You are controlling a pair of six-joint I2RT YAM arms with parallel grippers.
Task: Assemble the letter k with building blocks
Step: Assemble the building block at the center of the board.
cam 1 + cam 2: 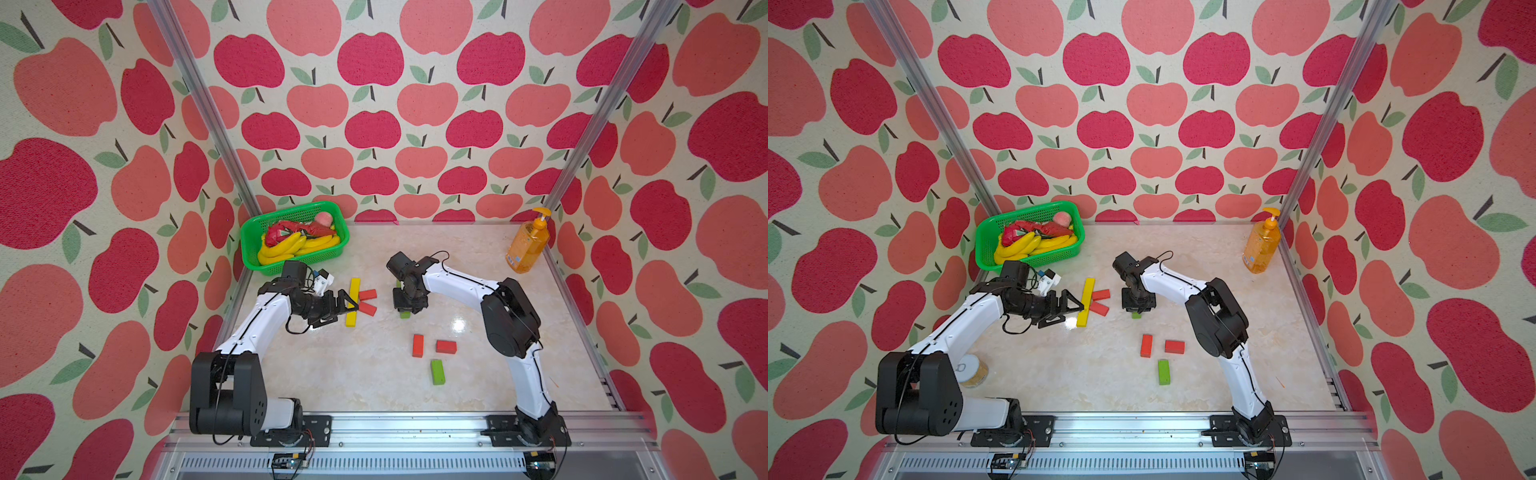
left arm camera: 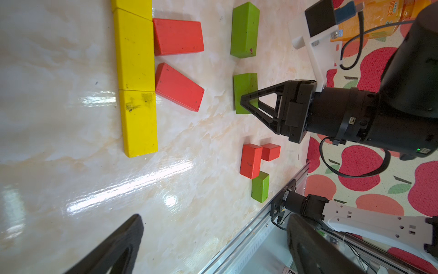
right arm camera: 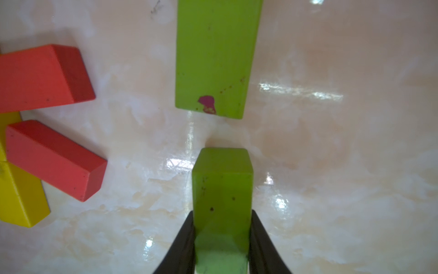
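Fingers [image 3: 183,246] clamping a green brick [image 3: 222,189], second green brick [image 3: 213,59] nearby, apart

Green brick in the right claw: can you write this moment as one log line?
right gripper: shut on green brick | left gripper: open, beside yellow bar | build: two red bricks against bar

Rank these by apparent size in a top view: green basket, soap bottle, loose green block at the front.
1. green basket, clearly largest.
2. soap bottle.
3. loose green block, smallest, even though it lies nearer the camera than the other two.
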